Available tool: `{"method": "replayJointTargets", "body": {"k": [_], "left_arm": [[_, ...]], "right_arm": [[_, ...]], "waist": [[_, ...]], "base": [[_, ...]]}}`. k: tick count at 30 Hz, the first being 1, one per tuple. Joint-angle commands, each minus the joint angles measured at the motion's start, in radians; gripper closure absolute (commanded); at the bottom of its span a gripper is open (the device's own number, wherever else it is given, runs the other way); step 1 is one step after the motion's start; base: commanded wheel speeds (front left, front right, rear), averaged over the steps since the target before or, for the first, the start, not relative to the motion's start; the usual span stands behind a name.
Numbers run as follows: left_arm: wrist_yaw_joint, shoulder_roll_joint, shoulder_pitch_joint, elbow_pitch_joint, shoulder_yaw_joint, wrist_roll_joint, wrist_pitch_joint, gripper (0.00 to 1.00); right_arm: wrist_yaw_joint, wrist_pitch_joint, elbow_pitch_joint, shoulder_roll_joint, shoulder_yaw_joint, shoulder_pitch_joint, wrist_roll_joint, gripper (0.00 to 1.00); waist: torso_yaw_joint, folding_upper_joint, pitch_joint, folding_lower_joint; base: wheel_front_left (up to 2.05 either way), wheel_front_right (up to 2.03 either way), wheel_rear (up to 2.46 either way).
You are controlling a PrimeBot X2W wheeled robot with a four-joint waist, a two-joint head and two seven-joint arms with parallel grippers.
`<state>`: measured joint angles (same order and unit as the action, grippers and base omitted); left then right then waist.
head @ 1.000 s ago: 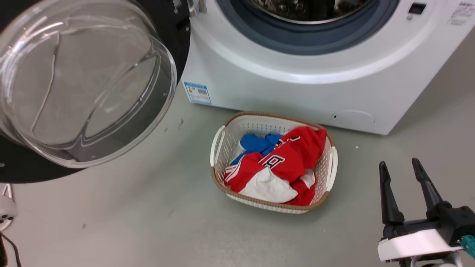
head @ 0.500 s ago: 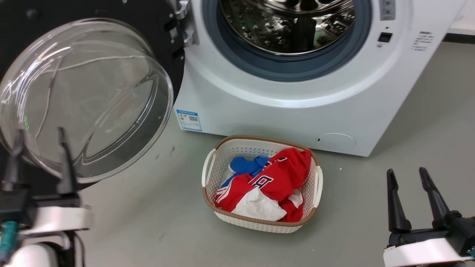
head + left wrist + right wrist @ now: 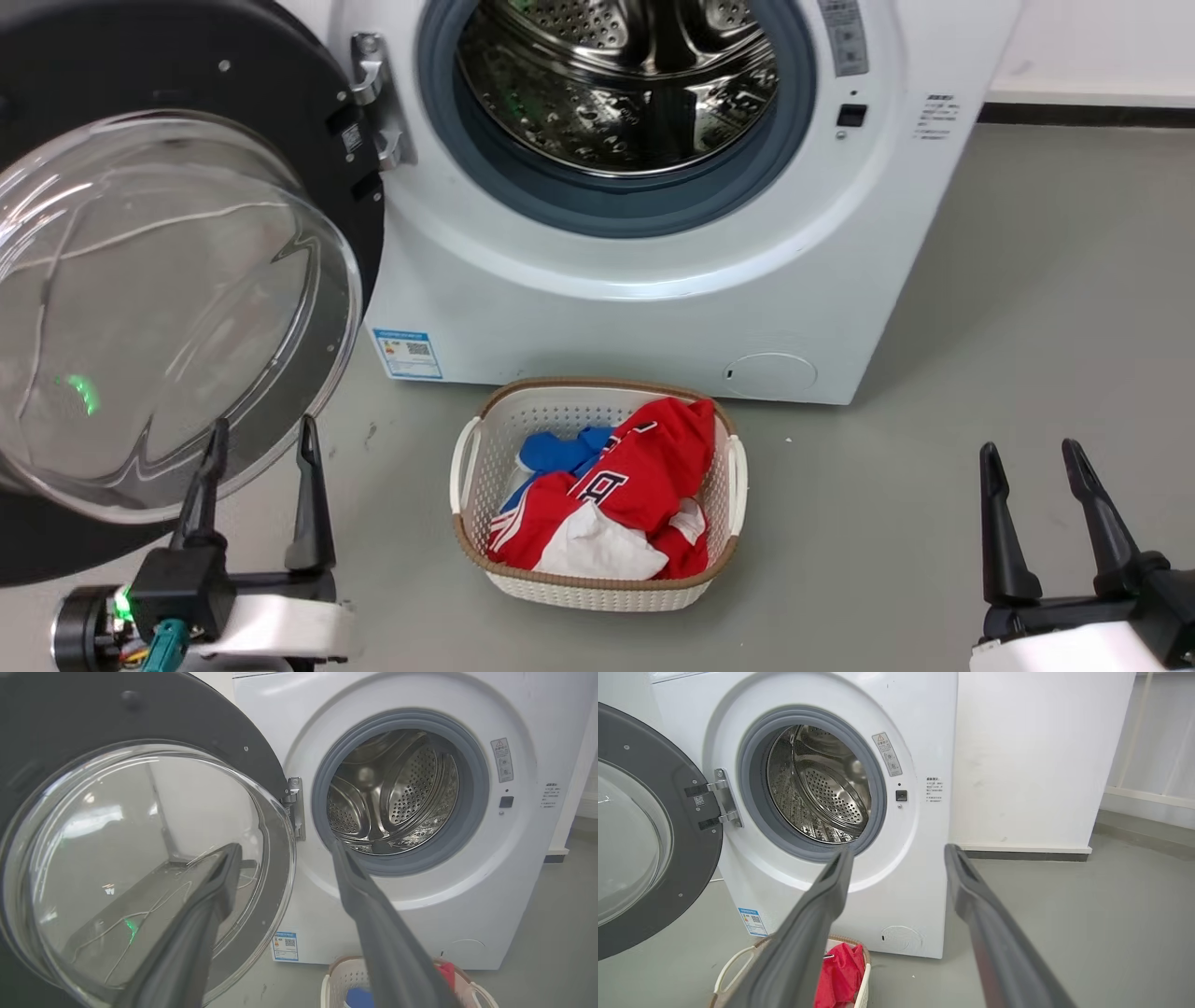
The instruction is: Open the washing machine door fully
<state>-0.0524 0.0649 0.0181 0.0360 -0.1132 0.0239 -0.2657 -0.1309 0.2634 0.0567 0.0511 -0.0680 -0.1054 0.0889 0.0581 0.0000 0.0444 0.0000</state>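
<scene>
Machine labels (image 3: 408,353) unreadably small

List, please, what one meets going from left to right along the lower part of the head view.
left end effector → basket holding red, white and blue clothes → right end effector

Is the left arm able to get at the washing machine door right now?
Likely yes: the open left claw sits just by the washing machine door, with nothing between them.
</scene>
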Motion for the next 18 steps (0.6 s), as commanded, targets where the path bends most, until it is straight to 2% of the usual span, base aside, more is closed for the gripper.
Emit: {"method": "replayJointTargets", "body": {"k": [1, 18], "left_arm": [[0.006, -0.001, 0.009, -0.002, 0.0, 0.008, 0.002, 0.0], [0.026, -0.012, 0.077, -0.065, 0.059, 0.016, 0.002, 0.0]], "right_arm": [[0.0, 0.002, 0.004, -0.002, 0.001, -0.008, 0.003, 0.0], [0.0, 0.002, 0.006, -0.002, -0.002, -0.064, 0.024, 0.0]], "waist": [[-0.006, 0.0, -0.004, 0.0], [-0.031, 0.0, -0.033, 0.0]], "base": [[0.0, 0.0, 0.0], [0.0, 0.0, 0.0]]}}
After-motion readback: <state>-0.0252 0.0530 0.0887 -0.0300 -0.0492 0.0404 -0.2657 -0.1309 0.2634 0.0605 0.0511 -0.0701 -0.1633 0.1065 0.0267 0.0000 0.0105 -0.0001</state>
